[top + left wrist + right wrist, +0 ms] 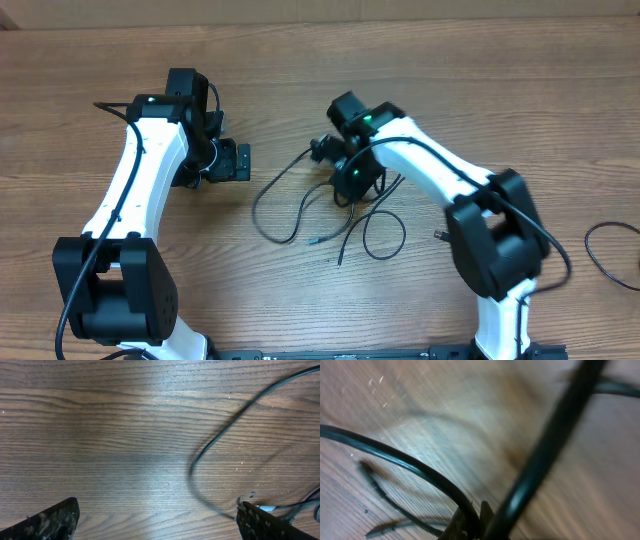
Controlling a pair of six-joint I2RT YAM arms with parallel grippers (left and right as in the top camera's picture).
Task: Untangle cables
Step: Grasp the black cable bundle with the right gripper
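Directly beneath the right gripper (343, 185), where its fingertips hover a little above the brown wood-grain table (450, 60), sits the tangled core of the thin black flexible cables (300, 205). This arm is plainly the nearer of the two. Its wrist view is blurred, but the jaws look pressed nearly together at the bottom edge, with one curved strand (415, 467) running into the narrow gap. I judge that it is pinching that strand rather than hanging free. From that pinch the cables fan away from the right hand in two directions: one wide loop reaches sideways toward the left gripper (232, 162), and shorter curls trail back toward the robot's base. The left gripper (160, 529) stands spread wide and holds nothing, its two fingertips (50, 520) at the lower corners of its own view. The near arc of the loop (200, 455) lies just ahead of it and off toward its right-hand finger, close to that tip, running roughly across the jaws' opening rather than between them. Pulling the strands apart probably depends on the left hand shifting toward that finger's side to straddle the arc.
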